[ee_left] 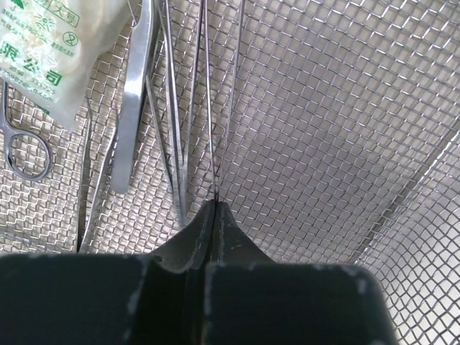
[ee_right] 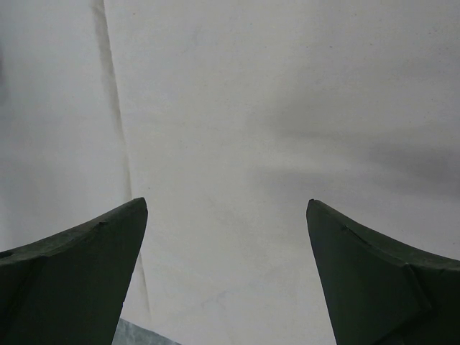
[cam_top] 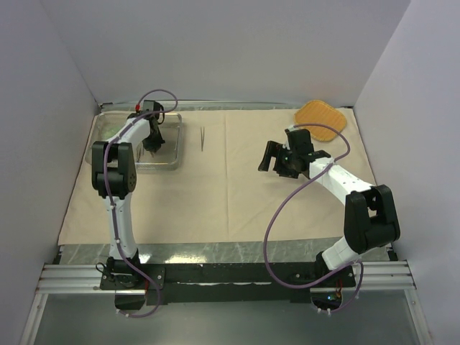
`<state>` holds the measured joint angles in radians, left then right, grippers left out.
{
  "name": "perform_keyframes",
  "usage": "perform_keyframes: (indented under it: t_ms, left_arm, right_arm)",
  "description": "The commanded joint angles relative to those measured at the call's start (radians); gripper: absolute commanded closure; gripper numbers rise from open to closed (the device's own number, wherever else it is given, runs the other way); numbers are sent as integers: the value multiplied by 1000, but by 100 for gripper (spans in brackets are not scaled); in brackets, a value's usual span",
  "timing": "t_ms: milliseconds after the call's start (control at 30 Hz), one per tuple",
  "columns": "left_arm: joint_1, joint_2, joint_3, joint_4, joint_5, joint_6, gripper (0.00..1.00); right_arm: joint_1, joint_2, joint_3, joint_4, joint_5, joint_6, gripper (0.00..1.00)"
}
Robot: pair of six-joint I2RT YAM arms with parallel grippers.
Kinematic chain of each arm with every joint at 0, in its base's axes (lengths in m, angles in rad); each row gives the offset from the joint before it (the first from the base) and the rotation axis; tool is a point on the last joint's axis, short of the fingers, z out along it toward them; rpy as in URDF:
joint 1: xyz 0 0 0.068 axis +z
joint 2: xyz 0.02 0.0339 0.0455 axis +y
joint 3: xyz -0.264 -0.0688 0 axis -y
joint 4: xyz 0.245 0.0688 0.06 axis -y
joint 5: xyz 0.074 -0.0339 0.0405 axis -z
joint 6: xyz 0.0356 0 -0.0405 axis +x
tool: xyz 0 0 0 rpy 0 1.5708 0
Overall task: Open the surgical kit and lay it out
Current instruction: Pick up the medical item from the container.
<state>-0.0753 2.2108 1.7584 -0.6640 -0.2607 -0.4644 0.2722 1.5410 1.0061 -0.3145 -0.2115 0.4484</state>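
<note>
Far left, we list the steel wire-mesh tray holding a green-printed white packet, ring-handled forceps and thin tweezers, their joined end pinched by the left gripper. Just right, second tweezers lie on the spread beige cloth. Further right, the right gripper hangs above the cloth, fingers wide apart.

Left jaws together; right jaws apart

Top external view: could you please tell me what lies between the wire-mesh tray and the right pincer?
Only the thin tweezers, on otherwise bare beige cloth; the top view shows it.
</note>
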Motion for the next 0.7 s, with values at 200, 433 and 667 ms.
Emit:
perform_keyframes:
  t_ms: [200, 433, 667]
  left_arm:
    - [-64, -132, -23, -71, -38, 0, 99]
    - [-103, -224, -37, -104, -74, -14, 99]
    - [-207, -241, 36, -128, -51, -14, 99]
  right_arm:
    - [-1, -28, -1, 41, -9, 4, 0]
    - [-1, -32, -9, 49, -11, 7, 0]
    - [-2, -38, -12, 49, 0, 6, 0]
